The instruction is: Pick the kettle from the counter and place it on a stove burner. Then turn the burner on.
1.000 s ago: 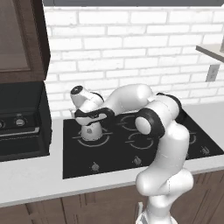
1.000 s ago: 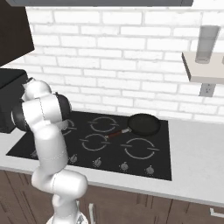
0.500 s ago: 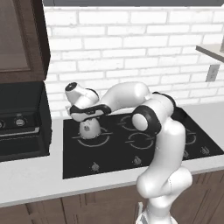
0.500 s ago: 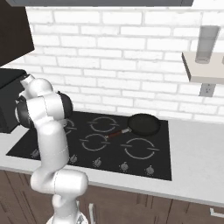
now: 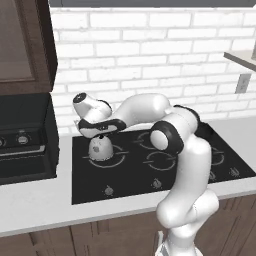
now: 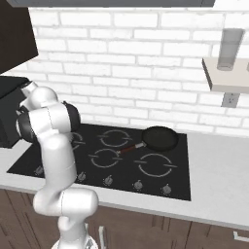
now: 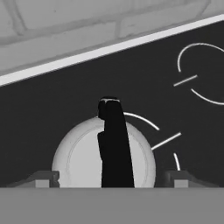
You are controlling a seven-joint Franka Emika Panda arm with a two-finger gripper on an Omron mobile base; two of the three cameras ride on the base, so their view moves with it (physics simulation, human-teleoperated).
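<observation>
The silvery-white kettle (image 5: 100,149) stands upright on the left stove burner (image 5: 118,159) of the black cooktop. My gripper (image 5: 101,135) is lowered around the kettle's black handle and is open. In the hand view the kettle (image 7: 78,162) lies right below my gripper (image 7: 111,178), its black handle running up between the two wide-apart fingertips (image 7: 43,178) without touching either. The burner ring (image 7: 144,120) curves out from behind the kettle. The pale counter (image 5: 35,205) runs along the front.
A black frying pan (image 6: 159,137) with a reddish handle sits on the back-right ring. Knobs (image 5: 108,189) line the cooktop's front edge. A black appliance (image 5: 25,140) stands to the left under a dark cabinet. The white brick wall is close behind.
The hand has stayed over the kettle. The kettle has shifted slightly left on the left ring.
</observation>
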